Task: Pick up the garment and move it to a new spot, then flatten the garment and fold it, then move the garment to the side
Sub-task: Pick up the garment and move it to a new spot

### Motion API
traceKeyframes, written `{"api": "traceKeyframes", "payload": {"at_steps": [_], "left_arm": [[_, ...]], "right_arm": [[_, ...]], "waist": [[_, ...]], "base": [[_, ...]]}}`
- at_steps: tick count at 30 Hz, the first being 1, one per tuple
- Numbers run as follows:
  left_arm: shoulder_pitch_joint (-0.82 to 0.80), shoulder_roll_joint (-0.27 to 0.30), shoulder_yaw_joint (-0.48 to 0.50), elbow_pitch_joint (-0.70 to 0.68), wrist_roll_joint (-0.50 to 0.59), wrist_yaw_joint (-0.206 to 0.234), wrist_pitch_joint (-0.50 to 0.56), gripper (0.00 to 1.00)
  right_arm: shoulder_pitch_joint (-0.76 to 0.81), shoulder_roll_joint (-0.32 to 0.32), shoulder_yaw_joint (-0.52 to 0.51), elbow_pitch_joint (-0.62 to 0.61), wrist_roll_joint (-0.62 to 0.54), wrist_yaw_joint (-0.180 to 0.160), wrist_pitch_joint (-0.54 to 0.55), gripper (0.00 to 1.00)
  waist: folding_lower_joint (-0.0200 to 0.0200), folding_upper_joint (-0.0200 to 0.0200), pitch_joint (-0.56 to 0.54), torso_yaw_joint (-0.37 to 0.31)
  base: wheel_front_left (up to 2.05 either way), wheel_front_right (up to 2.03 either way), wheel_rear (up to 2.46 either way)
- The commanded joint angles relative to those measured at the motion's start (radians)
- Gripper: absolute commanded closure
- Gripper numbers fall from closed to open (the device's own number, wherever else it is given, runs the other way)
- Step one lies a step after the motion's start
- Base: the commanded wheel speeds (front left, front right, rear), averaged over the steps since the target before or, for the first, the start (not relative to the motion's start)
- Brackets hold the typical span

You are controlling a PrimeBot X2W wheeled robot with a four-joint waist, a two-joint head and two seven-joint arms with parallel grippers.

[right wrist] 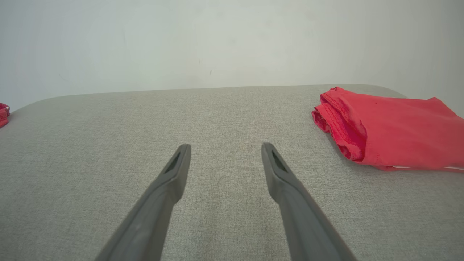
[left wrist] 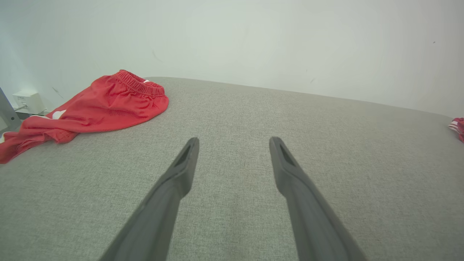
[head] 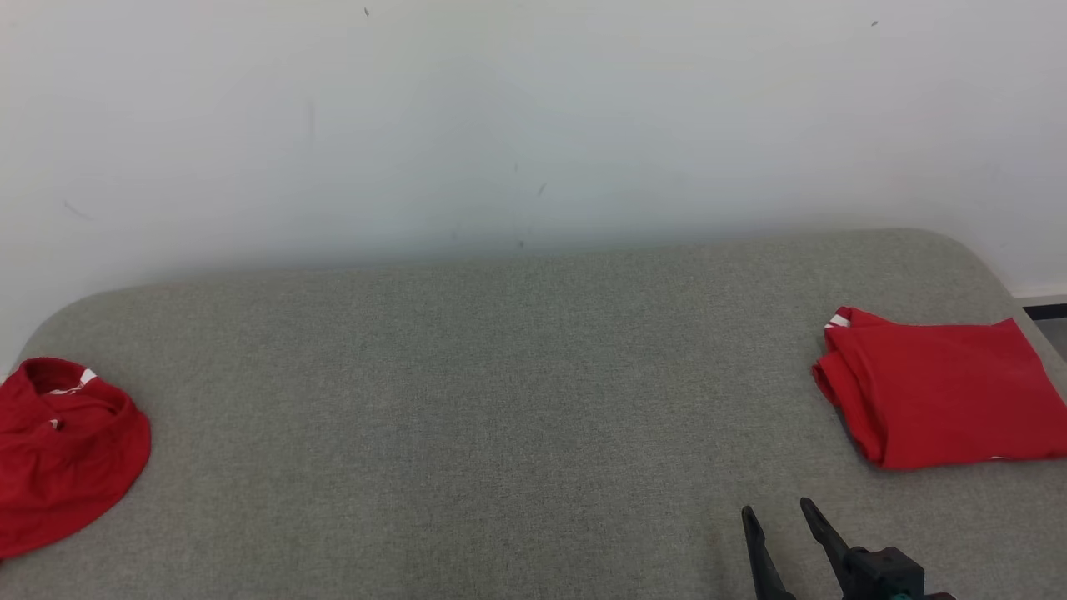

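Observation:
A crumpled red garment (head: 62, 450) with white trim lies at the left edge of the grey padded table (head: 500, 392); in the left wrist view this crumpled garment (left wrist: 98, 107) sits up and left of my fingers. A folded red garment (head: 938, 392) rests at the table's right side, seen in the right wrist view as a folded garment (right wrist: 388, 128) to the upper right. My left gripper (left wrist: 233, 142) hovers open over bare fabric, holding nothing. My right gripper (head: 778, 510) stands open near the front edge, left of and nearer than the folded garment; the right gripper (right wrist: 224, 148) is empty.
A pale wall (head: 533, 117) rises just behind the table's rounded far edge. A white box (left wrist: 27, 101) sits off the table beyond the crumpled garment. A strip of dark floor trim (head: 1046, 310) shows past the right corner.

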Motion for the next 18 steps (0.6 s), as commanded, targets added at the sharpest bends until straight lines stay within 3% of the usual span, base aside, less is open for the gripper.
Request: {"api": "traceKeyframes", "payload": {"at_steps": [1,9,18], "left_arm": [[0.006,-0.002,-0.001,-0.004,-0.004,0.001,-0.003,0.0],[0.001,0.007,-0.005,-0.003,-0.001,0.001,-0.003,0.0],[0.003,0.015,-0.003,-0.006,0.004,0.001,-0.003,0.0]], "right_arm": [[0.0,0.002,-0.003,-0.002,-0.004,-0.003,-0.005,0.0],[0.011,0.002,-0.02,-0.005,-0.011,-0.003,-0.006,0.0],[0.023,0.002,0.011,-0.008,0.02,-0.003,-0.008,0.0]], "waist": [[0.0,0.0,-0.001,-0.001],[0.0,0.0,0.0,0.023],[0.0,0.0,0.003,0.125]], "base": [[0.0,0.0,0.0],[0.0,0.0,0.0],[0.0,0.0,0.0]]}}
